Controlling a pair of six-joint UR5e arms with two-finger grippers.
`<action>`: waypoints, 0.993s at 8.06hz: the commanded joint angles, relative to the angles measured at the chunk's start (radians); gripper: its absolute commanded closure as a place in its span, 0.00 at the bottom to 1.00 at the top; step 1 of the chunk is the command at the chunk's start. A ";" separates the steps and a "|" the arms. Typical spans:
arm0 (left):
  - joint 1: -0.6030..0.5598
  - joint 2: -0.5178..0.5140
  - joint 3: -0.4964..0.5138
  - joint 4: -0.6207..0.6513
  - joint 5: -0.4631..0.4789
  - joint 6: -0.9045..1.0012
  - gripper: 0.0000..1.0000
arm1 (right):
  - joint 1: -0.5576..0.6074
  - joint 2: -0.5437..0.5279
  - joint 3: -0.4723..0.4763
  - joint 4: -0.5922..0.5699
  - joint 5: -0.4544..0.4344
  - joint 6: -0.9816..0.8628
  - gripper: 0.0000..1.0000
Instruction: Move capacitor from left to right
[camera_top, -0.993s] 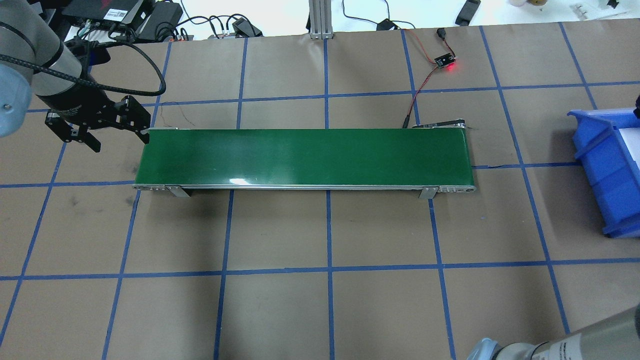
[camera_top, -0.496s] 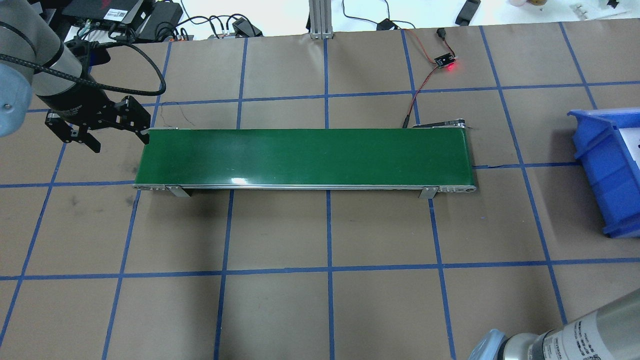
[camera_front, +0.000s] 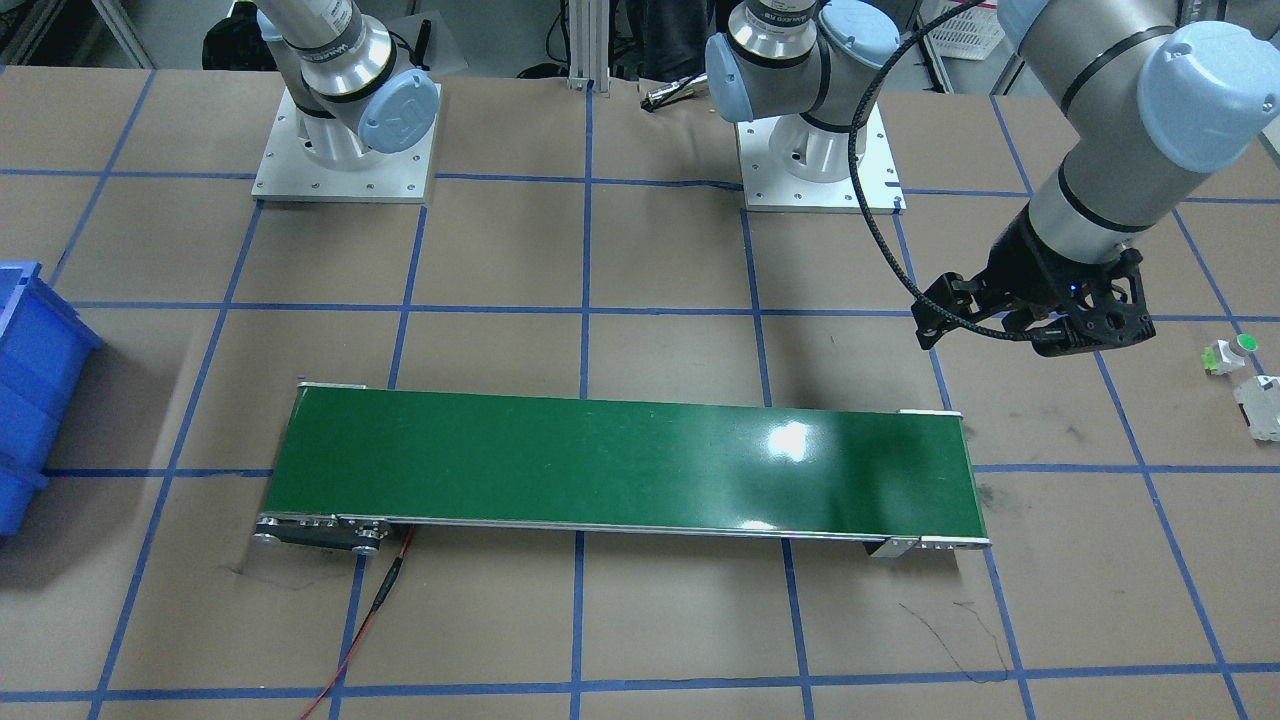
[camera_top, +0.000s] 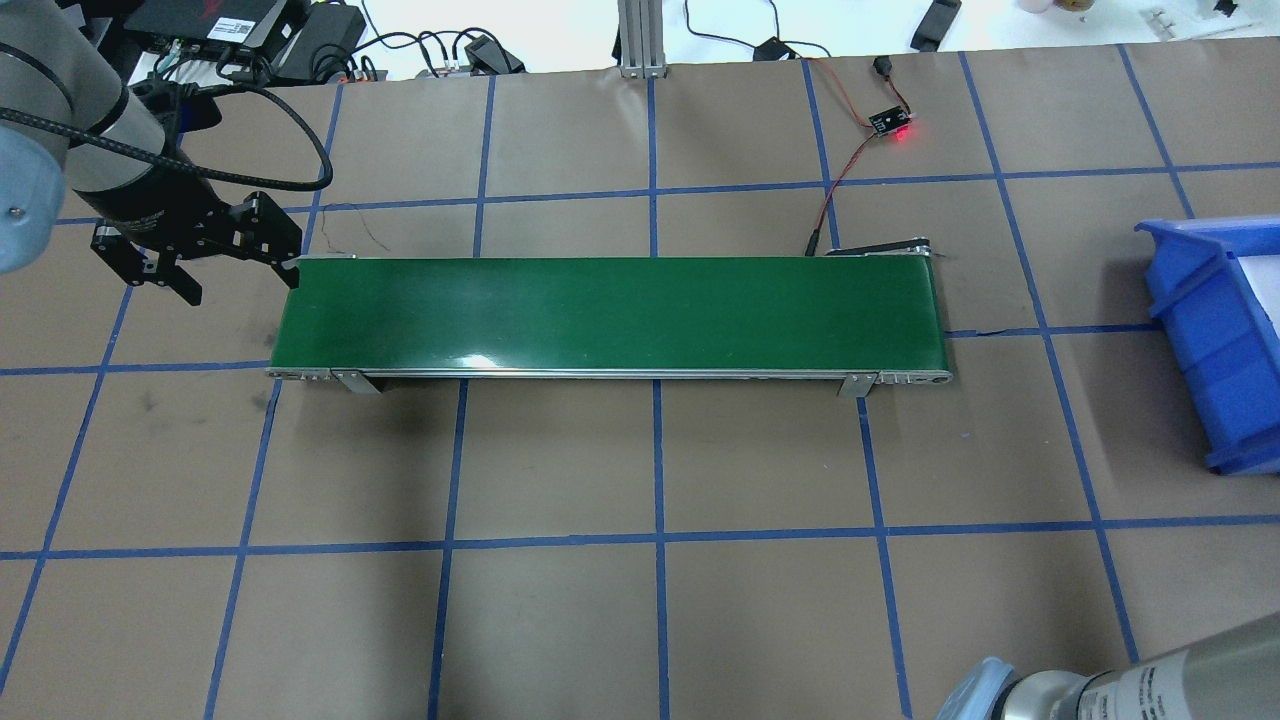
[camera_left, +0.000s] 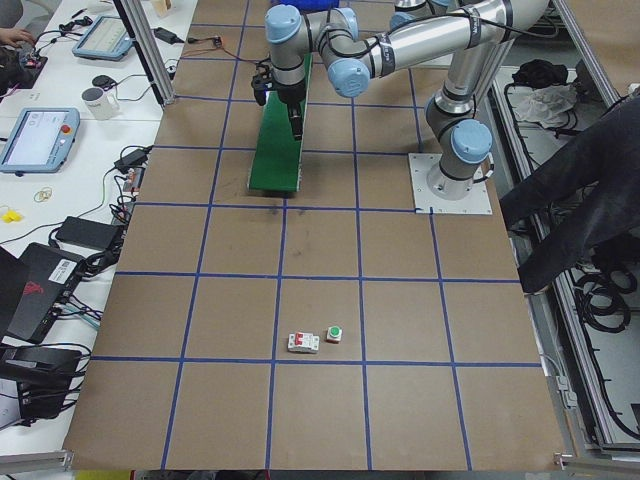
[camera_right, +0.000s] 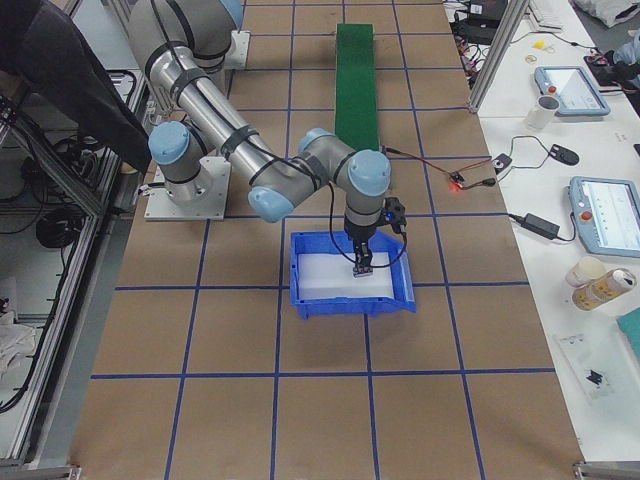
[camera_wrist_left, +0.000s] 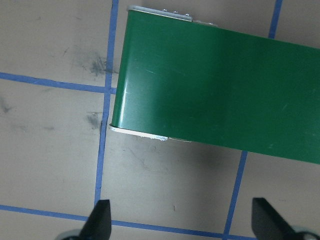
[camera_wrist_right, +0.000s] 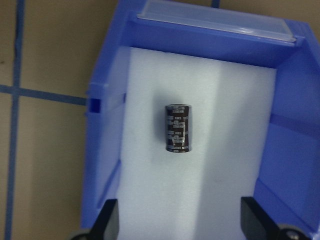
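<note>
Capacitor (camera_wrist_right: 179, 128): one – a small stubby cylinder, glossy black with a purplish sheen and pale stripe markings, lying on its side
Capacitor's place: near the middle of the white pad (camera_wrist_right: 220, 190) inside the blue bin (camera_wrist_right: 295, 165), apart from every wall and from both fingertips
Right end effector (camera_wrist_right: 181, 222): released, two dark fingertips (camera_wrist_right: 107, 220) spread wide above the bin, grasping nothing
Left end effector (camera_wrist_left: 182, 220): also released, fingers far apart, hanging over bare worktop just beside the belt's end, nothing between them
Bin: one, hard moulded blue plastic with sloped walls, a clear strip along one rim, a matt white pad as its floor
Conveyor (camera_top: 610, 310): one, a long flat rectangle, smooth green belt with a patch of glare, thin metal side rails
Worktop (camera_top: 650, 620): matt brown paper, scuffed in places, crossed by blue tape lines in a square grid
Loose parts: two, near each other at the worktop's left end – a white piece with a round green cap (camera_front: 1232, 353) and a white-grey blocky piece (camera_front: 1262, 405)
Sensor board (camera_top: 890, 125): one, small and dark, a red light glowing, a thin red and black wire (camera_top: 845, 165) running toward the belt's corner
Arms: two, silver tubes with pale blue joint caps
</note>
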 joint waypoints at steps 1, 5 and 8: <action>0.000 0.000 0.000 0.000 0.001 -0.002 0.00 | 0.139 -0.184 -0.035 0.237 -0.004 0.067 0.00; -0.008 0.000 0.009 0.003 0.001 0.001 0.00 | 0.591 -0.338 -0.067 0.423 -0.044 0.675 0.00; -0.128 -0.006 0.012 0.020 0.002 -0.034 0.00 | 0.805 -0.321 -0.084 0.357 -0.043 0.953 0.00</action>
